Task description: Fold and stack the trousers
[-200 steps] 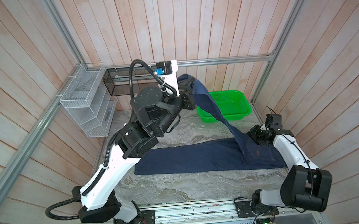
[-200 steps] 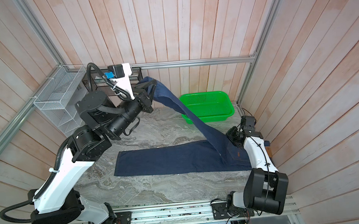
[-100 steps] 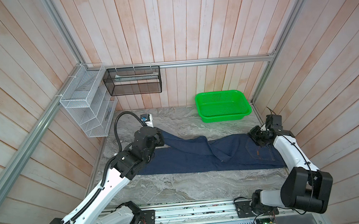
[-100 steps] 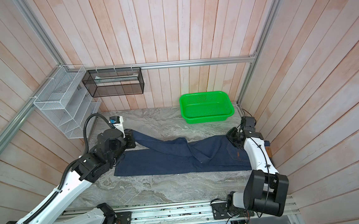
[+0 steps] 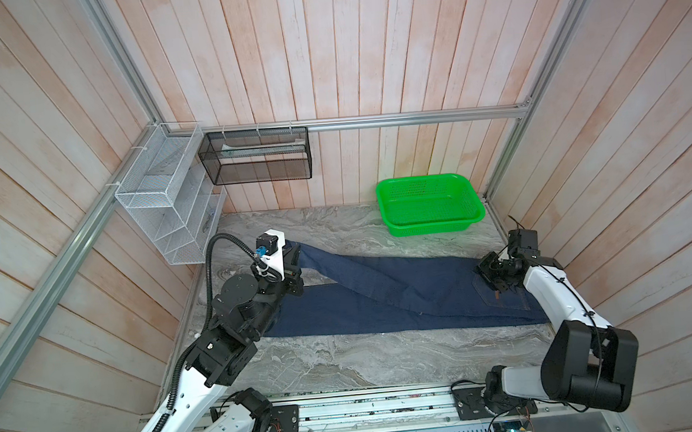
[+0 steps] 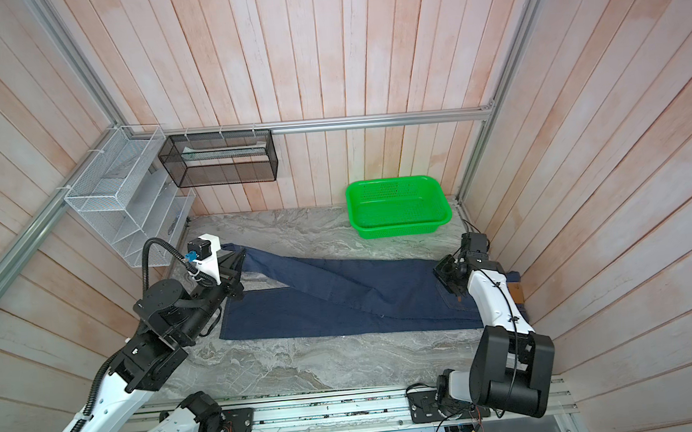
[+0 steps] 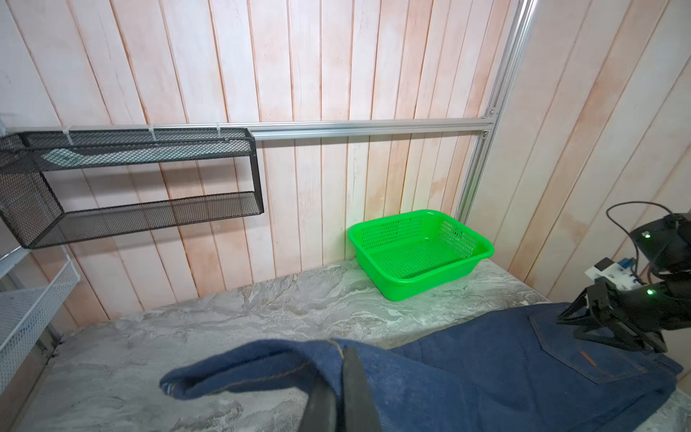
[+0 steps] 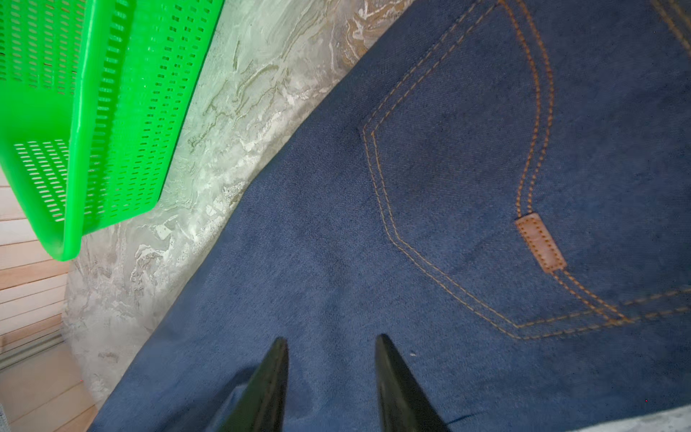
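While the left gripper [image 7: 339, 368] pinches one leg hem of the trousers [image 5: 404, 300], the right gripper [image 8: 331, 340] stands part-open, tips above the seat beside the back pocket [image 8: 467, 168]; the trousers lie lengthwise on the marble table [image 5: 346, 363].

- In both top views, the right arm [image 5: 550, 294] covers most of the waist of the trousers [image 5: 383, 302].
- The left wrist view cuts off the left gripper [image 7: 338, 364] at its edge. You see only the tips, pinched on the hem.
- The right gripper [image 8: 331, 338] runs off the right wrist picture. You cannot tell whether its tips touch the denim.
- The green basket [image 8: 112, 112] is cropped there on two sides.
- Something pale lies in the black mesh shelf [image 5: 257, 156], too small to name.
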You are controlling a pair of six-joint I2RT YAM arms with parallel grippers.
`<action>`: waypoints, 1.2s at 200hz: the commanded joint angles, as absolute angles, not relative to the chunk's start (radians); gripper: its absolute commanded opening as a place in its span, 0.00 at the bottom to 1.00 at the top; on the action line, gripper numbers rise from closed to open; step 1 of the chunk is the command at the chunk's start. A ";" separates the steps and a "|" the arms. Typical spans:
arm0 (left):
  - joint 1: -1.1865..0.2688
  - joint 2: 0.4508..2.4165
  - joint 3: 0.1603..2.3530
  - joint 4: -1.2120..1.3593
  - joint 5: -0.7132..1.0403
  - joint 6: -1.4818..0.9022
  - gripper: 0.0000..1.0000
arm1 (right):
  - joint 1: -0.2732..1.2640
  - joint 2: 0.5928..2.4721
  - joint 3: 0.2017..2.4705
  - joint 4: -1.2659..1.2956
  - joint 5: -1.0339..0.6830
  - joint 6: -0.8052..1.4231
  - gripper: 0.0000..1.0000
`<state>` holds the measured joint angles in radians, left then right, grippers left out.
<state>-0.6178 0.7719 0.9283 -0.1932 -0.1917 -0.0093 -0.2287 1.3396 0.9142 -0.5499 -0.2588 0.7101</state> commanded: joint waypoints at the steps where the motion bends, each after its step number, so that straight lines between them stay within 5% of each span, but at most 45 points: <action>1: -0.612 0.778 0.940 -0.161 -0.198 0.056 0.00 | -0.223 1.330 0.905 -0.561 -0.262 0.706 0.40; 156: -0.594 0.814 0.926 -0.496 -0.486 0.069 0.00 | -0.201 1.313 0.797 -0.742 -0.296 0.787 0.41; 240: -0.479 0.838 0.864 -0.429 -0.432 0.061 0.03 | -0.075 1.271 0.676 -0.700 -0.337 0.962 0.40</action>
<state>-0.5064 0.8616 0.8852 -0.4683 -0.4511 0.0765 -0.1055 1.2533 0.6964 -0.7300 -0.3096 0.8799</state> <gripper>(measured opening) 0.060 0.403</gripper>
